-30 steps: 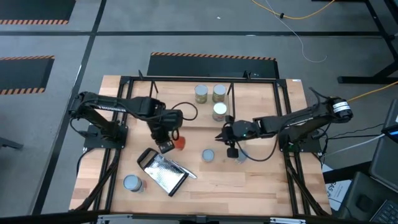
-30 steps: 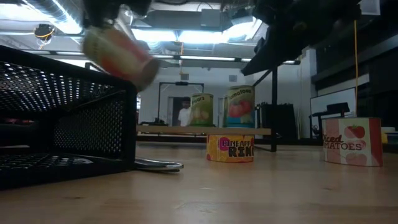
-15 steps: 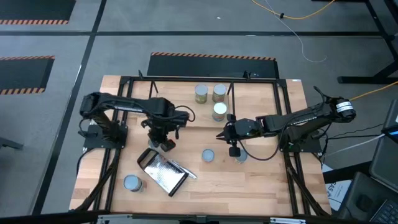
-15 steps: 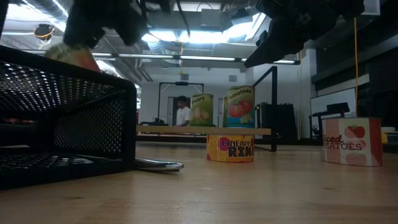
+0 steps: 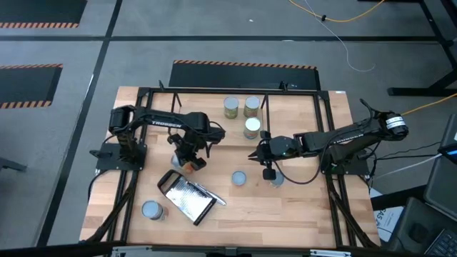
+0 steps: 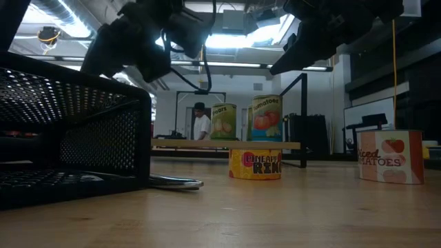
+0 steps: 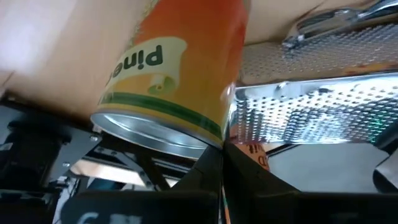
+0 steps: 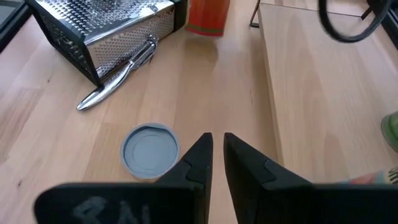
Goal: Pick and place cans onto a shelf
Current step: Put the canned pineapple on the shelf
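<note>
On the shelf (image 5: pixel 285 139), three cans (image 5: pixel 243 115) stand on the wooden board. Left of it, the left gripper (image 5: pixel 187 158) is clamped on an orange pineapple can (image 7: pixel 180 68) just beside the grater (image 5: pixel 187 197). Right gripper (image 5: pixel 265 170), fingers nearly together and empty, hovers beside a blue-topped can (image 8: pixel 150 151).
</note>
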Robot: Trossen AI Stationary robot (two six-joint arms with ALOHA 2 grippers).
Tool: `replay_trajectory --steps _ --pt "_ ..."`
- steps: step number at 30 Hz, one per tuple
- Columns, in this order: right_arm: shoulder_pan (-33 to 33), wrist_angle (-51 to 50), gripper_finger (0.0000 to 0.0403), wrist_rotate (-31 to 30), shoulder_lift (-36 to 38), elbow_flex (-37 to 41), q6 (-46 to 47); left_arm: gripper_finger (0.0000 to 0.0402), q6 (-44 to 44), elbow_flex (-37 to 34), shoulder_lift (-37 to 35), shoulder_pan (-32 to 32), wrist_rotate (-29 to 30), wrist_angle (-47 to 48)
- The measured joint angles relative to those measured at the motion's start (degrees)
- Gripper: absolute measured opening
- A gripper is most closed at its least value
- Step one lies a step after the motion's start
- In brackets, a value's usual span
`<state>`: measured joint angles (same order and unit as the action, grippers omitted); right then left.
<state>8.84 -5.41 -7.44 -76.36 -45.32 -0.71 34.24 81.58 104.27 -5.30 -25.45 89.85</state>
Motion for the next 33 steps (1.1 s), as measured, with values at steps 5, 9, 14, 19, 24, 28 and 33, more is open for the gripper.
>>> replay_trajectory --steps 5,9,14,19,24,28,33 --pt "0.00 -0.04 0.0045 0.00 0.00 0.00 0.00 0.0000 1.50 0.02 0.20 0.04 1.57 0.13" --pt "0.00 -0.04 0.0045 0.00 0.00 0.00 0.00 0.0000 1.91 0.02 0.47 0.04 2.58 0.18" --pt "0.00 -0.04 0.0045 0.00 0.00 0.00 0.07 0.0000 2.75 0.02 0.54 0.04 4.27 0.14" --pt "0.00 -0.04 0.0045 0.00 -0.02 0.00 0.13 0.0000 3.92 0.02 0.54 0.04 5.22 0.12" --pt "0.00 -0.04 0.0045 0.00 -0.02 0.00 0.15 0.0000 4.17 0.02 0.54 0.04 5.35 -2.01" --pt "0.00 -0.04 0.0045 0.00 -0.02 0.00 0.15 0.0000 4.17 0.02 0.54 0.04 5.54 -2.04" --pt "0.00 -0.04 0.0045 0.00 -0.02 0.00 0.16 0.0000 4.17 0.02 0.54 0.04 5.97 -2.04"
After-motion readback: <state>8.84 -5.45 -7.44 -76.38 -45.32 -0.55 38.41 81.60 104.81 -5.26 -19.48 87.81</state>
